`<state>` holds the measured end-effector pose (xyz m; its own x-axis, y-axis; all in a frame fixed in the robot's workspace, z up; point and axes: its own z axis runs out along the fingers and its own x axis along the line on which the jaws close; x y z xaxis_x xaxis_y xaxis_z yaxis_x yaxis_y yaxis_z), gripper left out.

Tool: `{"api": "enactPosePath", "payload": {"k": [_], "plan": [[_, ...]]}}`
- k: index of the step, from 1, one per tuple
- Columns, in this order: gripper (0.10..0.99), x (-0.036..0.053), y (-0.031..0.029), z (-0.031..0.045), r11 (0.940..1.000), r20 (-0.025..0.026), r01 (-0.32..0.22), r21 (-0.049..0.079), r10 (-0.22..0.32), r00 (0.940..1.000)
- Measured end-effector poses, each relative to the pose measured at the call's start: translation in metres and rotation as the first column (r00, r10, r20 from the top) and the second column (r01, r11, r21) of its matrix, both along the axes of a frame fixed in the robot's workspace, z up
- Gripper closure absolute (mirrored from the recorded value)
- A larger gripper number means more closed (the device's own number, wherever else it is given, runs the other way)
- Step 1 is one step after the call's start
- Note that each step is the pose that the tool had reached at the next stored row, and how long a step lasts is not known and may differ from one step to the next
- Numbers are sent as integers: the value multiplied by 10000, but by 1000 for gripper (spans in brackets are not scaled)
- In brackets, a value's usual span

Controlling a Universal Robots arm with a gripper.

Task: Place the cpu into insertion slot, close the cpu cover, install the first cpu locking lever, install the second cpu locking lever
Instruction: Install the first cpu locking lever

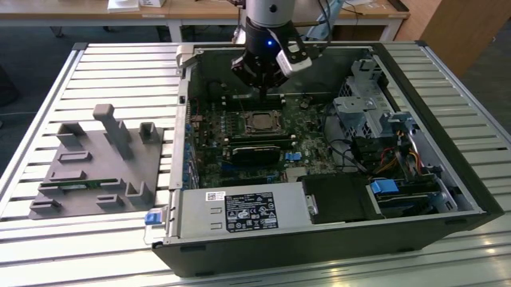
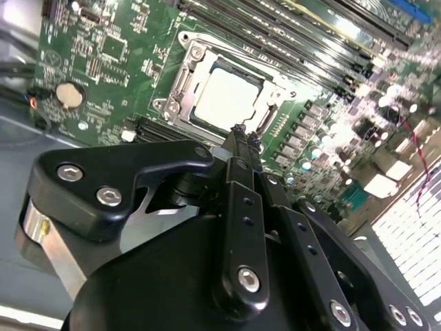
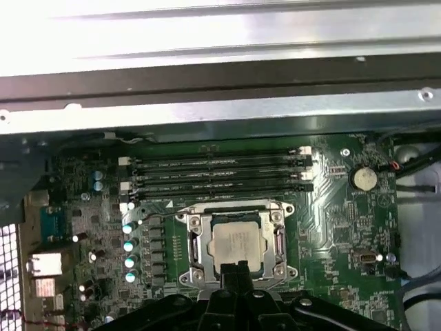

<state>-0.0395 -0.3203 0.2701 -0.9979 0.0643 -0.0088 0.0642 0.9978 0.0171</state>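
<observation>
The cpu (image 3: 238,241) shows its pale square face inside the insertion slot (image 1: 259,123) on the green board. The cpu cover (image 3: 193,243), a silvery frame, lies flat around the chip, and the cpu (image 2: 224,96) shows through the cut-out of the cpu cover (image 2: 180,81). A thin wire lever (image 3: 227,205) runs along one side of the socket. My gripper (image 2: 239,132) is shut with nothing between its fingers and hovers just off the socket's edge. In the exterior view the gripper (image 1: 264,92) hangs above the board, just behind the socket.
Long black memory slots (image 3: 220,172) lie beside the socket, with a coin cell (image 3: 363,179) nearby. The metal case wall (image 3: 220,103) stands close behind. A drive cage (image 1: 367,113) and cables fill the exterior view's right. A grey fixture (image 1: 96,167) sits on the slatted table at the left.
</observation>
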Motion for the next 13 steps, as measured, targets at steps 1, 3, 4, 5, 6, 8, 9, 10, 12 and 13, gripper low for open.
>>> {"api": "enactPosePath", "payload": {"k": [1,3,4,5,6,8,9,10,12,13], "plan": [[980,0,0,-1,9999,1,-156,8,156,9999],[980,0,0,-4,9989,3,-465,20,465,9989],[980,0,0,-5,9982,4,-592,25,592,9982],[980,0,0,-7,9976,5,-689,29,689,9976],[980,-2,0,-9,9972,6,-750,37,750,9972],[980,-21,0,-14,9969,12,-790,71,790,9969],[980,-37,0,-17,9968,14,-792,89,792,9969],[980,-54,0,-20,9968,17,-791,98,791,9969],[980,-106,0,-23,9968,23,-794,101,794,9968],[980,-139,0,-25,9968,27,-792,100,792,9969]]}}
